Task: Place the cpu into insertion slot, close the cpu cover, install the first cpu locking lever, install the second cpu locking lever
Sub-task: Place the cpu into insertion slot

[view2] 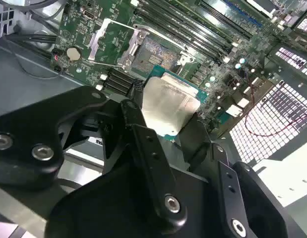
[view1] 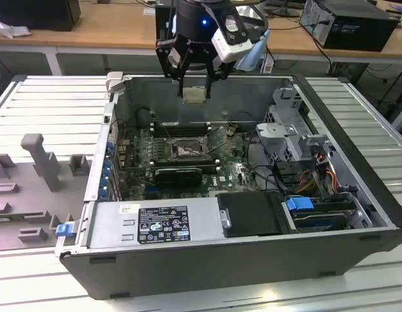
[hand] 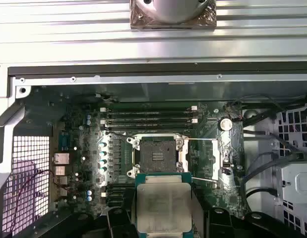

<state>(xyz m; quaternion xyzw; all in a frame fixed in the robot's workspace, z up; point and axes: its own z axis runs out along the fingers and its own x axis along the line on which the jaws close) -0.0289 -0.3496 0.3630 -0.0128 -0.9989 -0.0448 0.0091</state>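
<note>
My gripper (view1: 195, 90) hangs above the back of the open computer case, shut on the cpu (view1: 195, 95), a thin square chip with a silvery face. Both wrist views show the cpu (view2: 168, 106) (hand: 163, 206) clamped flat between the black fingers (view2: 136, 116). The insertion slot (hand: 157, 152) (view2: 160, 53) is a dark square socket on the green board, lying bare below and ahead of the chip. Beside it the cpu cover (hand: 203, 158) (view2: 111, 42) is swung open. Thin wire locking levers (hand: 204, 141) stick out by the cover.
Long black memory slots (hand: 151, 115) run behind the socket. A black expansion card (view1: 178, 174) lies in front of it. A drive cage with cables (view1: 295, 140) fills the exterior view's right. A labelled metal box (view1: 155, 224) lines the case front. Grey fixtures (view1: 41, 159) stand outside.
</note>
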